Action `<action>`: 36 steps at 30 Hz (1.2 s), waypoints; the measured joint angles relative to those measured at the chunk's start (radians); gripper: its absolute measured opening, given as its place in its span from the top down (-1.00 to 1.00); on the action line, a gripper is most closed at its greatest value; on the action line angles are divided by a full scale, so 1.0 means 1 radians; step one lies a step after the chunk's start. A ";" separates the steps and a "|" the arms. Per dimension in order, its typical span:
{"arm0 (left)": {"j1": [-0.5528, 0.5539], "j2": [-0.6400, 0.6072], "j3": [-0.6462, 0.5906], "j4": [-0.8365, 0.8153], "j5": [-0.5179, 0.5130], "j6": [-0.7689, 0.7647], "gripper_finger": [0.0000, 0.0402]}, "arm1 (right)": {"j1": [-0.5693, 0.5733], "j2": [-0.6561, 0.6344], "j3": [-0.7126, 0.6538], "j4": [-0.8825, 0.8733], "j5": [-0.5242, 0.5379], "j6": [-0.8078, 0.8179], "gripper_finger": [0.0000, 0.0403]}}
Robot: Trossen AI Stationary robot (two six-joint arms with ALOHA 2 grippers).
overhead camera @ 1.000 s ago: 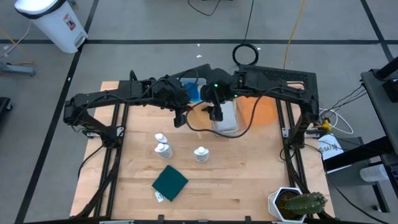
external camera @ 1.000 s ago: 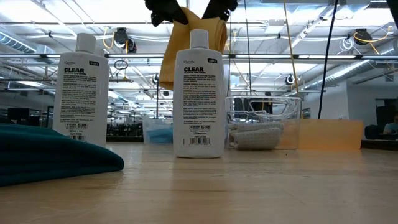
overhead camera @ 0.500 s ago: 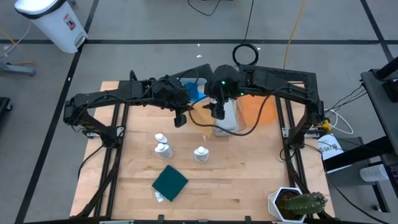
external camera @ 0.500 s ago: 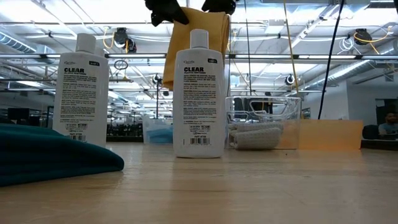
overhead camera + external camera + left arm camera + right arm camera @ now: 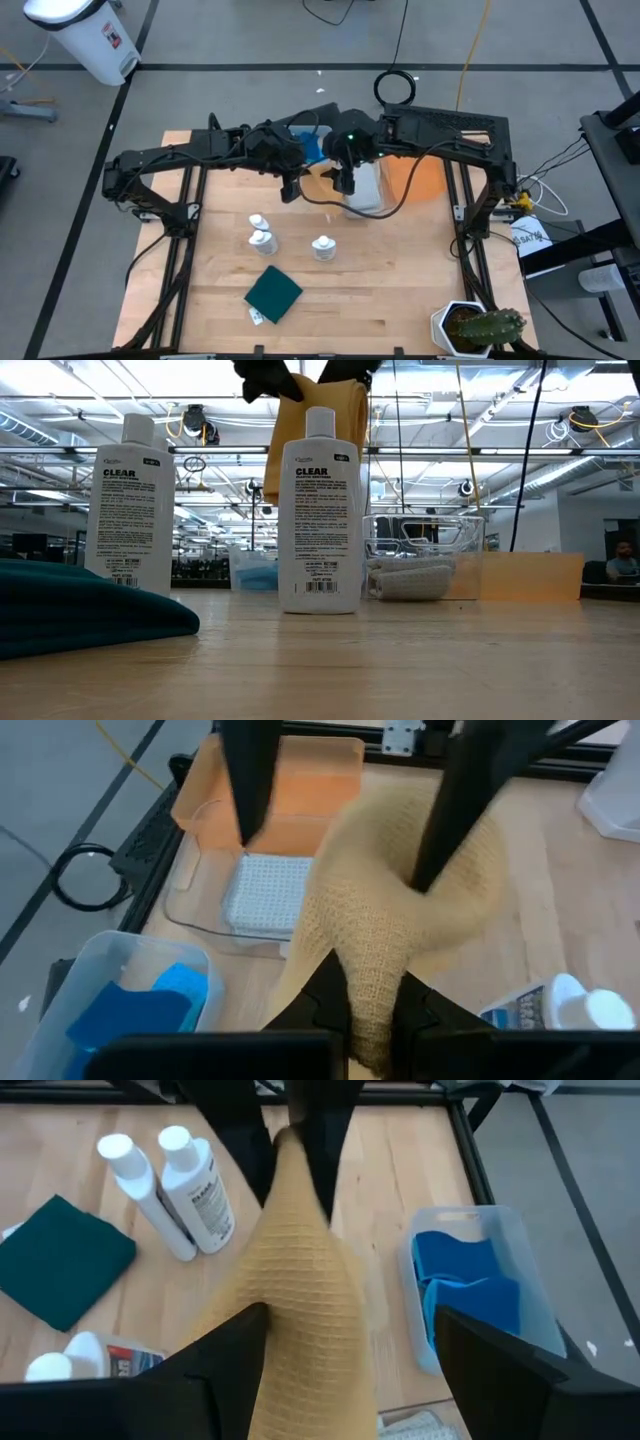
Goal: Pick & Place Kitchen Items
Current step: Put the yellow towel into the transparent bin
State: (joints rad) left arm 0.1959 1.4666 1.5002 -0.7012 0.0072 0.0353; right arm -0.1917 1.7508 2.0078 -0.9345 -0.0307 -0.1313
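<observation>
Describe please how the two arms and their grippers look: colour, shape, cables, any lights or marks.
The left arm and right arm are black, built of boxy jointed links. Thin black cables run along them, and one hangs in a loop under the right arm. A small green light glows on the right wrist. Each gripper has two flat, tapering black fingers. No markings are readable.

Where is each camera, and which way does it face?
High: overhead, straight down; both arms, left gripper and right gripper close together.
Low: tabletop level, facing bottles; gripper tips at top.
Left wrist: past its fingers, shut on the cloth, toward the tray.
Right wrist: past its open fingers toward the bottles.
Both wrist views share the cloth.
</observation>
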 joint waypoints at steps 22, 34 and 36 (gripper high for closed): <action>-0.008 0.000 0.000 -0.014 0.019 -0.016 0.92 | 0.004 -0.077 -0.085 0.013 0.296 -0.034 -0.26; -0.008 0.000 0.000 -0.009 0.019 0.061 0.92 | 0.011 -0.179 -0.084 0.057 -0.076 -0.047 -0.26; -0.008 0.000 0.000 -0.001 0.019 0.059 0.92 | 0.010 -0.179 -0.084 0.062 -0.082 -0.046 -0.26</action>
State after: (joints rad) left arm 0.1879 1.4670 1.5002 -0.7018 0.0260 0.0944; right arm -0.1814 1.5718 1.9236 -0.8729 -0.1131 -0.1772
